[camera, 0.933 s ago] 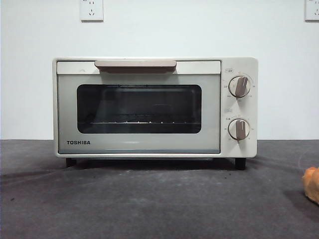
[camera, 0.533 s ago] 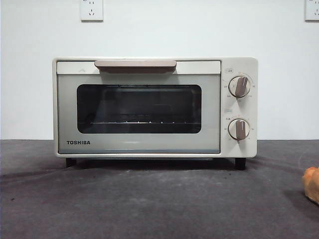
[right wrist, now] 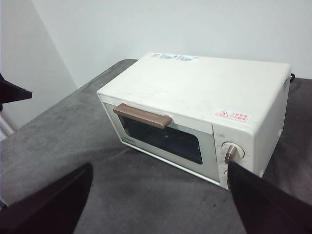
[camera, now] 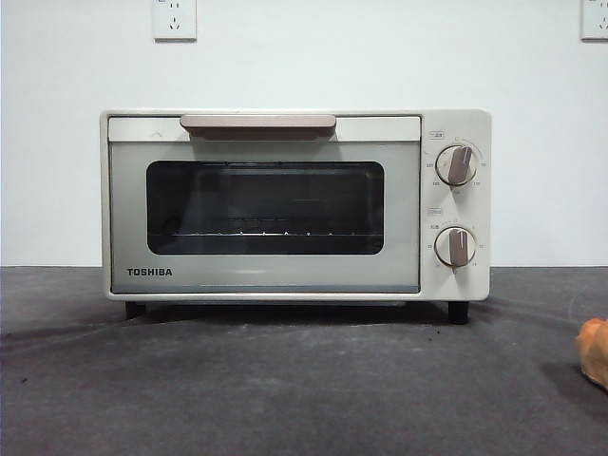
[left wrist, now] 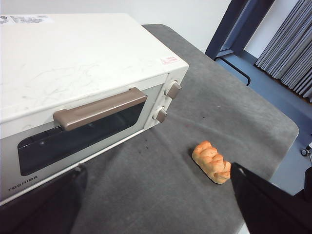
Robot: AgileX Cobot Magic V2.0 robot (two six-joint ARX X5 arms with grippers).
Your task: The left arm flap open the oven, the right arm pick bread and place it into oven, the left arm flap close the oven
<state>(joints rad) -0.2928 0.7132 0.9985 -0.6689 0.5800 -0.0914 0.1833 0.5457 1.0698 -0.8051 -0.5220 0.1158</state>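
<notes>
nothing has moved since a second ago. my left gripper (left wrist: 156, 204), jaws spread, hovers in front of the oven (camera: 294, 204); its handle (left wrist: 100, 108) runs at a slant off to the left.

Nothing has shifted: the oven (camera: 294, 204) stays shut and the bread (camera: 595, 350) unmoved.

A plain white wall (camera: 304, 66) stands behind the table. High on it are 2 white power sockets (camera: 175, 19), 1 toward the left and 1 at the far right edge of the front view. The tabletop (camera: 285, 380) is covered with a dark grey cloth that looks soft and a bit fuzzy. Past the table's rounded corner, the left wrist view shows a blue-grey floor (left wrist: 273, 92), a dark metal frame (left wrist: 234, 29) and grey curtains (left wrist: 287, 44) hanging in folds. The light is bright and even.
</notes>
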